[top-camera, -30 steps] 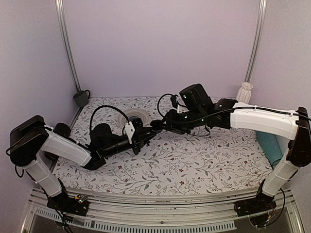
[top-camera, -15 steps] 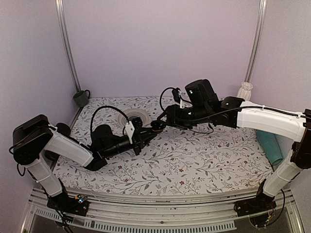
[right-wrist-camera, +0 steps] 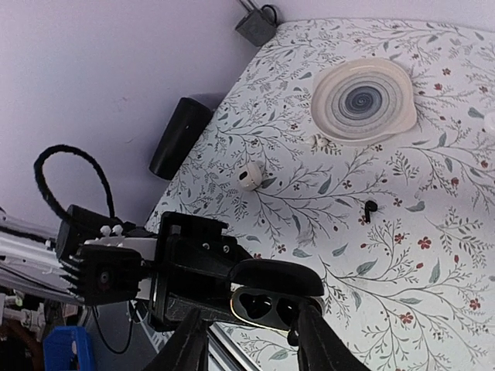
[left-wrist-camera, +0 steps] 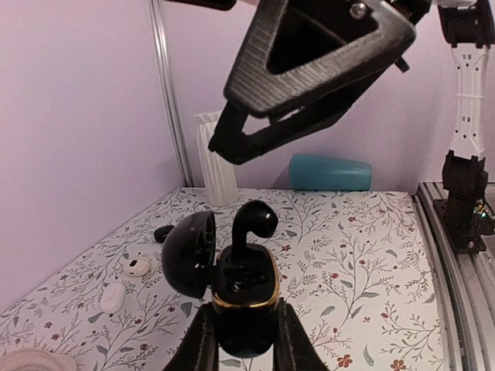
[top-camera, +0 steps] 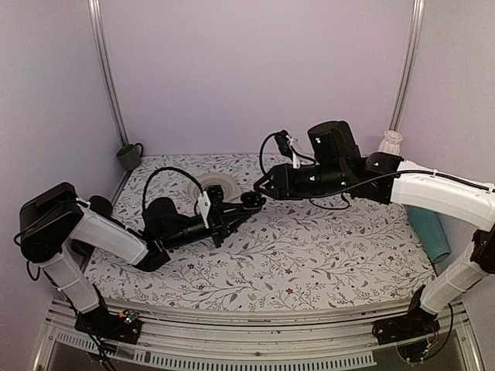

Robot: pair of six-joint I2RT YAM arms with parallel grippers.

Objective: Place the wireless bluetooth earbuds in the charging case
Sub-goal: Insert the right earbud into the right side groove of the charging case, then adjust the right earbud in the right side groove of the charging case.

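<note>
My left gripper (left-wrist-camera: 244,325) is shut on the charging case (left-wrist-camera: 244,297), a glossy black pebble with a gold rim, and holds it upright above the table with its lid swung open to the left. One black earbud (left-wrist-camera: 254,220) stands in the case with its stem down in a slot and its head sticking out. My right gripper (right-wrist-camera: 254,311) hangs just above the case (right-wrist-camera: 271,305), open and holding nothing, apart from the earbud. A second black earbud (right-wrist-camera: 370,209) lies on the floral tablecloth. From above, the case (top-camera: 249,200) sits between the two grippers.
Small white oval cases (left-wrist-camera: 137,267) (left-wrist-camera: 113,297) lie on the cloth, one also in the right wrist view (right-wrist-camera: 249,176). A swirl-patterned plate (top-camera: 215,185) is at the back. A dark mug (top-camera: 129,157), white vase (top-camera: 390,144), teal roll (top-camera: 429,232) and black cylinder (right-wrist-camera: 179,137) line the edges.
The right arm has drawn back to the right and risen a little away from the case. The left arm with the case has barely moved.
</note>
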